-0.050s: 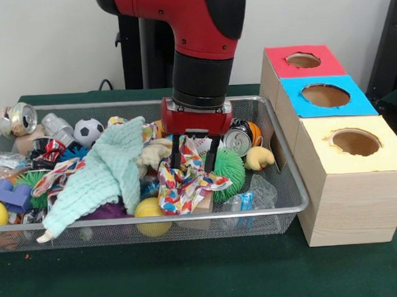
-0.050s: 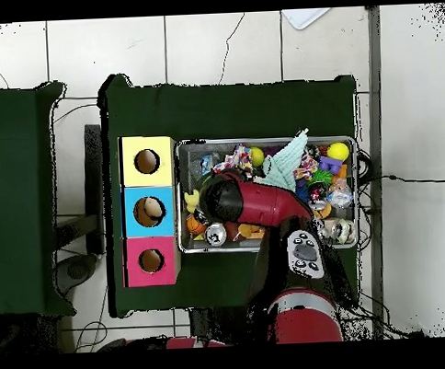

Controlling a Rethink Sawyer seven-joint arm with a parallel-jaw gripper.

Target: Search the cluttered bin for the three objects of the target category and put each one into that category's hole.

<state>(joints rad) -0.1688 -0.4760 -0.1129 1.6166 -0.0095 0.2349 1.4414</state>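
Front view showing gripper (image 1: 193,157) hanging open, fingers straddling multicoloured patterned cloth (image 1: 184,182) lying crumpled mid-bin (image 1: 277,128), overhead view hiding the gripper beneath the arm (image 2: 254,200), showing three box holes (image 2: 149,211).

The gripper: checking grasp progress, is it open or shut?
Open. The gripper hangs with its two black fingers apart above the colourful cloth, holding nothing.

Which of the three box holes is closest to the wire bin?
The holes in the yellow-topped and blue-topped boxes, about equally; those boxes sit right beside the wire bin, while the red one lies farther back.
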